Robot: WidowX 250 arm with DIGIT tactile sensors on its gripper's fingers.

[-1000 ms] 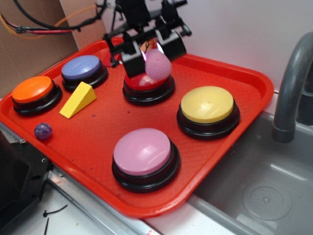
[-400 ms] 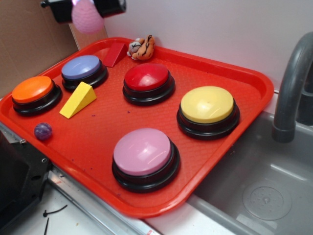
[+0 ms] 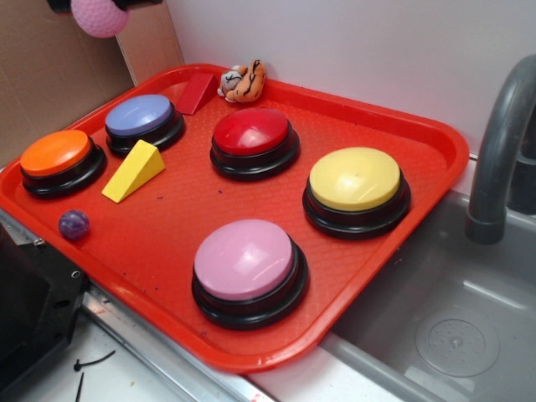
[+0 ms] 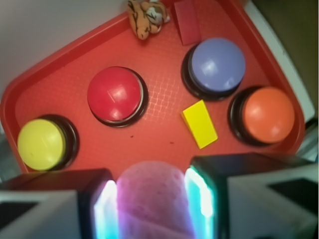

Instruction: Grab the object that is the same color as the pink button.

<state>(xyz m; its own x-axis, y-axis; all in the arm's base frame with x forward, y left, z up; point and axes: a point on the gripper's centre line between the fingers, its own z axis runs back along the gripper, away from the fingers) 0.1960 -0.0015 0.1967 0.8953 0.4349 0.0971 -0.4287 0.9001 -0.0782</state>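
Exterior view, left to right.

- Gripper (image 3: 99, 3): at the top left corner, high above the tray, mostly cut off by the frame edge. Closed on the pink ball (image 3: 99, 17), which hangs just below the dark fingers, clear of everything on the tray. Wrist view confirms: the ball (image 4: 149, 196) sits clamped between both pads (image 4: 105, 211), touching each.
- Tray (image 3: 435, 138): red, textured, holding all the items below.
- Orange button (image 3: 55, 152): far left, black base.
- Marble (image 3: 74, 224): small, purple, glossy, near the tray's front left rim, in front of the orange button.
- Yellow wedge (image 3: 134, 171): just right of the orange button, in front of the blue-purple button.
- Blue-purple button (image 3: 141, 115): behind the wedge.
- Red wedge (image 3: 195, 92): flat against the back rim, right of the blue-purple button.
- Toy tiger (image 3: 243, 82): small, plush, at the back rim, just beside the red wedge.
- Red button (image 3: 254, 132): centre, in front of the tiger.
- Pink button (image 3: 244, 260): nearest the front rim, light pink dome, black base, well apart from the ball.
- Yellow button (image 3: 355, 178): right side of the tray.
- Sink (image 3: 452, 335): grey basin, right of the tray.
- Faucet (image 3: 501, 142): grey, curved, far right.
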